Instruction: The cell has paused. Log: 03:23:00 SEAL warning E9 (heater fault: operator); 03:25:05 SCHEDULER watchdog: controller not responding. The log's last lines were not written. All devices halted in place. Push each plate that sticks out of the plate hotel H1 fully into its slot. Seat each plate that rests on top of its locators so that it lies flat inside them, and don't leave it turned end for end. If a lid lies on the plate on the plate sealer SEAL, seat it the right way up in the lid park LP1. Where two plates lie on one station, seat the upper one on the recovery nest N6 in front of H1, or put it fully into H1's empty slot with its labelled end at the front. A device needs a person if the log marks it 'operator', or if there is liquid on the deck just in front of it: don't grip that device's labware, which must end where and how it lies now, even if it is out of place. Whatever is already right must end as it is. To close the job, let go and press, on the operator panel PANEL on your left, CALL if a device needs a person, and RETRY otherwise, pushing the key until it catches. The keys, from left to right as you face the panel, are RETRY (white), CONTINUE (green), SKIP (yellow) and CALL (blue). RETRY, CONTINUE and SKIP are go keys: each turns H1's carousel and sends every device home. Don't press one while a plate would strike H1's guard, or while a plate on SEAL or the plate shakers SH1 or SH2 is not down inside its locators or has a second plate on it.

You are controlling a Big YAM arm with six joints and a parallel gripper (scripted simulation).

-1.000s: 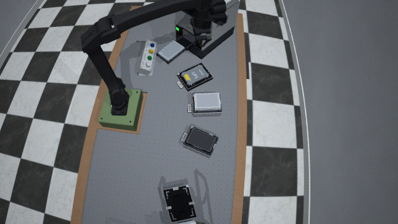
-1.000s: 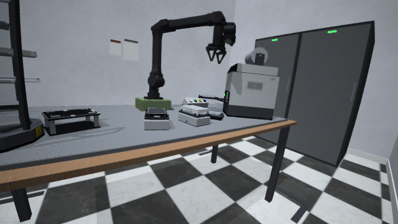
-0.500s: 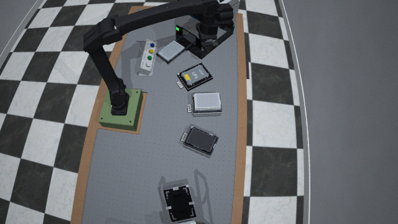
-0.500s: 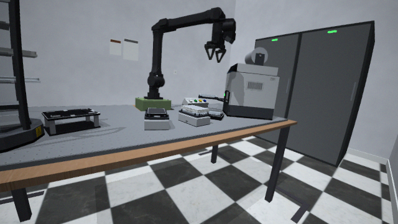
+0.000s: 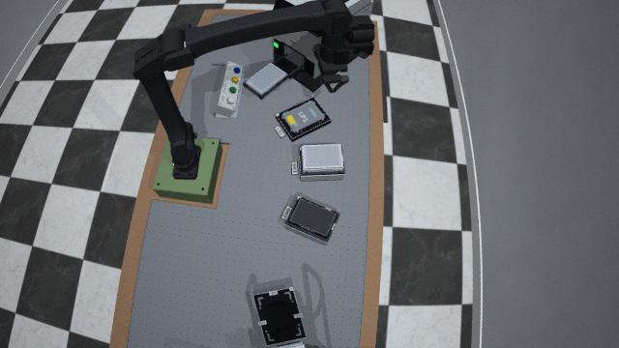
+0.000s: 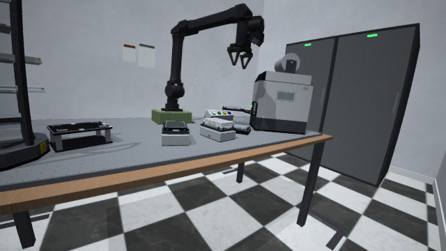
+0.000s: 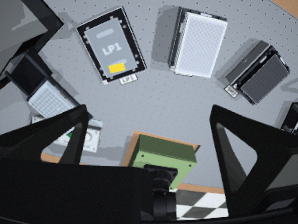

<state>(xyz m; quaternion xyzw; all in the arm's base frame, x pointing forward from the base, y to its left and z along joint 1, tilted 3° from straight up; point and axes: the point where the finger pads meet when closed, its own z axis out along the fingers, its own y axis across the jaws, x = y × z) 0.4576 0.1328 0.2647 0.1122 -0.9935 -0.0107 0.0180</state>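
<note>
Gripper [image 6: 240, 56]: fingers spread wide, nothing between them, hanging high above the deck beside the sealer.
Sealer SEAL [image 6: 283, 101]: far right of the table, lower than the gripper and off to one side.
Plate on SEAL tray [image 5: 265, 78]: white, below and left of the gripper, well apart.
Lid park LP1 [image 5: 304, 118]: nearer, beside the sealer.
Panel [image 5: 229, 88]: left of the tray.

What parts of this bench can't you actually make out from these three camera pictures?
- Plate hotel: exterior view cuts it at the left edge; its slots are out of frame.
- Sealer: in the top view the arm covers most of it.
- Plate on the sealer's tray: partly hidden by a finger in the wrist view.
- Station labels: too small to read, except LP1.
- Open gripper: holds nothing.
</note>
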